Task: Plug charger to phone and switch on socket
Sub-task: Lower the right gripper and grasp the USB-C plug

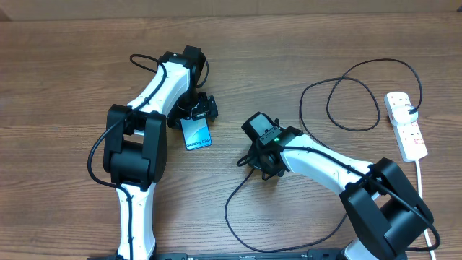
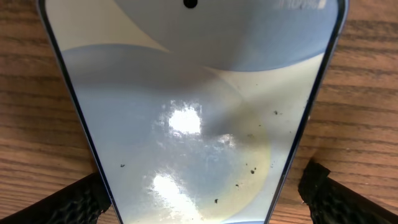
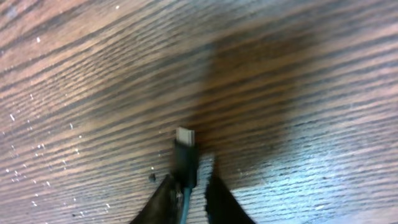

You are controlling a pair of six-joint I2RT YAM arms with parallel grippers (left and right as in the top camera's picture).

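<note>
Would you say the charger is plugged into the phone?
Not plugged: the charger's tip shows bare at the right gripper, away from the phone.

Glossy glass phone [image 2: 199, 124], matt grained wood table [image 1: 58, 58], white plastic socket [image 1: 406, 124].

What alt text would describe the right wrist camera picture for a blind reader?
The right gripper is closing on the charger's black plug, silver tip pointing up the frame. Behind lies a brown wood-grain table.

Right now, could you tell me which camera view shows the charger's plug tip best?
The right wrist view: the plug tip sits close up at the right gripper. Overhead shows only the charger's looping cable, its tip hidden; left wrist shows none of it.
</note>
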